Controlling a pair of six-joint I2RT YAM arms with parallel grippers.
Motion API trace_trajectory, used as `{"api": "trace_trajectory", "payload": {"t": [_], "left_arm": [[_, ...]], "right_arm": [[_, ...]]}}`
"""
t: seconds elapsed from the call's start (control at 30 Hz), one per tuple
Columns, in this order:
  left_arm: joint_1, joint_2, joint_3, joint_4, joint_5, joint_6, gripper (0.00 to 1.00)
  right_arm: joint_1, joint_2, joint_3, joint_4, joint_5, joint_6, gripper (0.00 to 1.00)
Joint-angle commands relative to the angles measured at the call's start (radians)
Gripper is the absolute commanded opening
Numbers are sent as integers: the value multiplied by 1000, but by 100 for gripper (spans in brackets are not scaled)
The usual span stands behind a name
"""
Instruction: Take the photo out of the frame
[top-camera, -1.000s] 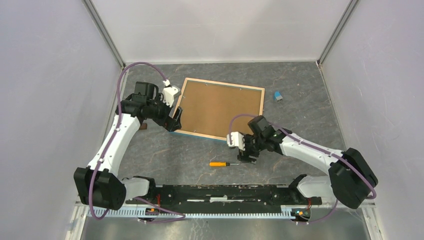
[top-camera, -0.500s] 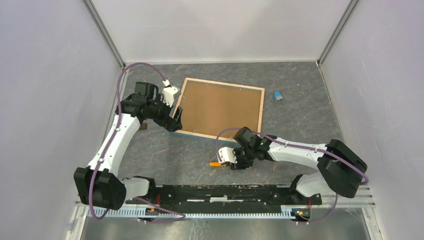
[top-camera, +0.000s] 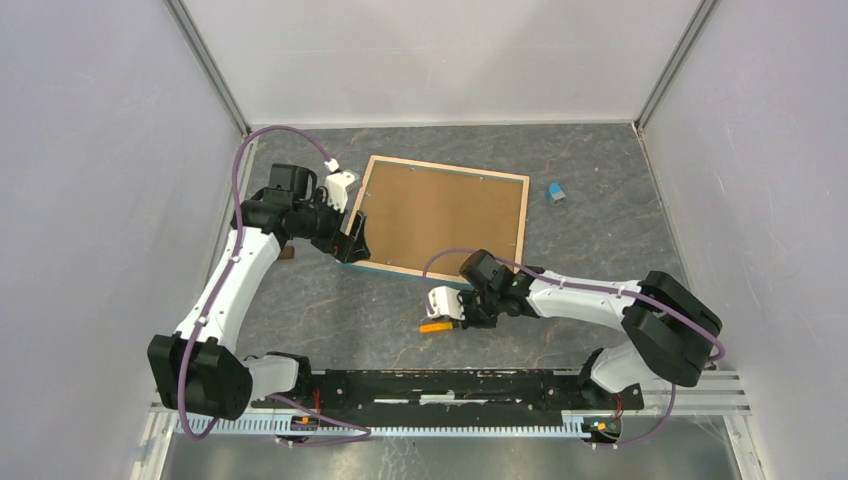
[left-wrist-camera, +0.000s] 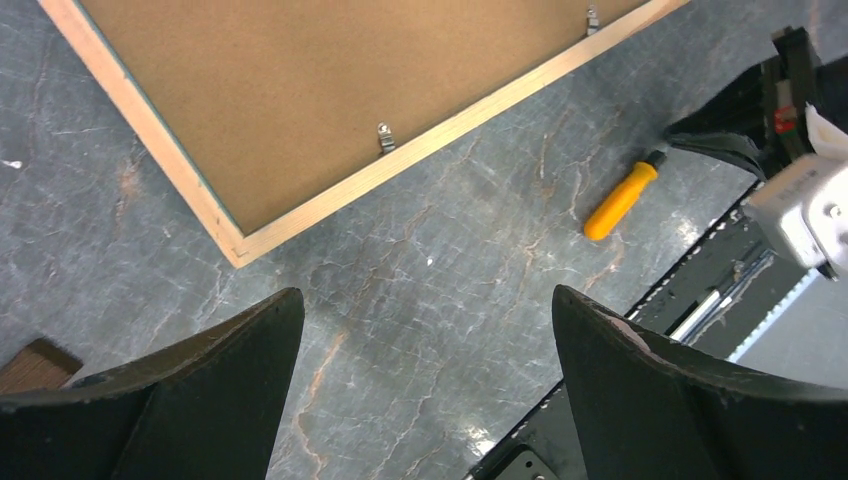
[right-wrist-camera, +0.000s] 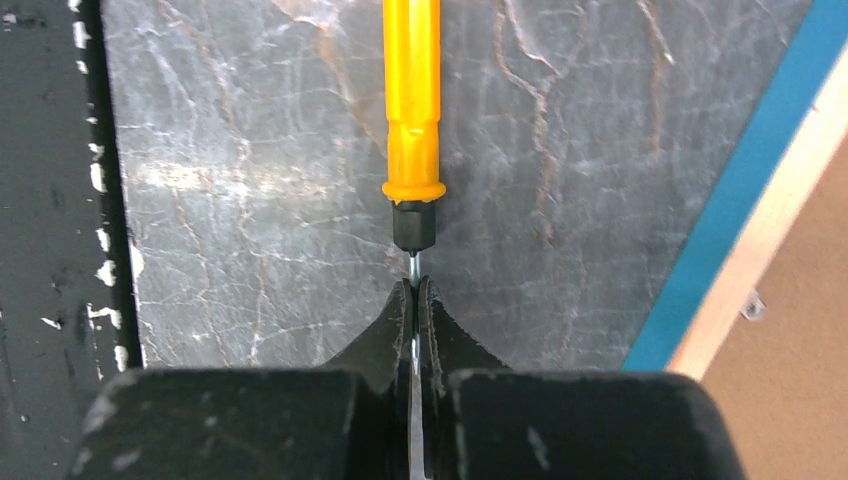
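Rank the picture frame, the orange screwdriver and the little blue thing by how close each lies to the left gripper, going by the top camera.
1. The frame: its near-left corner is right beside the left gripper.
2. The orange screwdriver: on the table toward the arm bases, to the right.
3. The blue thing: far right, beyond the frame.

The left arm (top-camera: 230, 280) reaches up from its base and bends at the elbow toward the frame (top-camera: 440, 215). Its left tool (left-wrist-camera: 425, 300) hangs just off the frame's near left corner, fingers spread wide with nothing between them. The right arm (top-camera: 580, 295) lies low, stretched leftward in front of the frame's near edge. The right tool (right-wrist-camera: 415, 295) is pinched tight on the thin metal shaft of a screwdriver (right-wrist-camera: 412, 100).
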Motion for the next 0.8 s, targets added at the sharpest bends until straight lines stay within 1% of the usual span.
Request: {"api": "trace_trajectory", "payload": {"t": [0.0, 0.1, 0.2, 0.27, 0.37, 0.43, 0.57, 0.67, 0.77], "left_arm": [[3, -23, 19, 28, 108, -73, 100], [3, -31, 20, 47, 191, -122, 100], [3, -35, 20, 78, 317, -196, 100], [3, -39, 17, 111, 419, -281, 100], [4, -49, 6, 184, 525, -417, 100], [4, -60, 0, 214, 560, -479, 100], [-5, -70, -33, 255, 606, -536, 99], [-23, -74, -72, 318, 617, -600, 97], [-43, -79, -84, 343, 615, -627, 93]], "right_arm": [[-66, -49, 92, -11, -27, 39, 0], [-116, -88, 167, -22, -92, 62, 0], [-152, -126, 234, -17, -147, 93, 0], [-168, -147, 273, -11, -171, 115, 0], [-171, -176, 322, -6, -182, 134, 0], [-172, -183, 358, -10, -194, 149, 0], [-172, -187, 391, -1, -224, 184, 0], [-168, -180, 401, 12, -230, 200, 0], [-162, -168, 409, 14, -212, 201, 0]]}}
